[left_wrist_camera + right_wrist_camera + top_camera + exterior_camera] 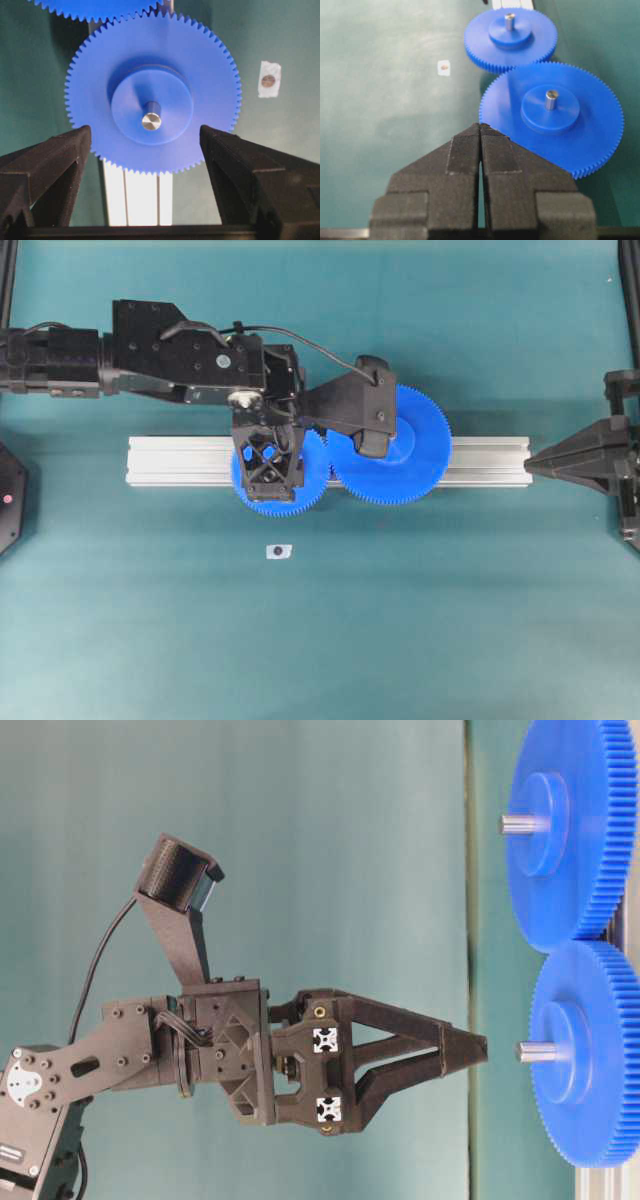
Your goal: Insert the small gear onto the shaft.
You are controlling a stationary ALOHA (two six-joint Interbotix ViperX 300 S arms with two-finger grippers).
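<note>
The small gear (100, 100), a blue toothed disc, sits on the rail with the shaft (151, 121) poking out of its raised hub as a silvery pin. My left gripper (145, 129) hangs open just above it, one finger on each side of the hub, with nothing held. From table level its tips (478, 1050) stand a short gap off the pin (535, 1052). From overhead the left gripper (268, 465) covers most of the small gear (310, 485). My right gripper (530, 462) rests shut and empty at the rail's right end, and its own view shows the pads (480, 125) pressed together.
The larger blue gear (415, 465) meshes with the small one on its right, on its own pin (551, 99). Both stand on the long aluminium rail (180, 460). A small white patch with a dark dot (277, 552) lies on the green mat in front of the rail.
</note>
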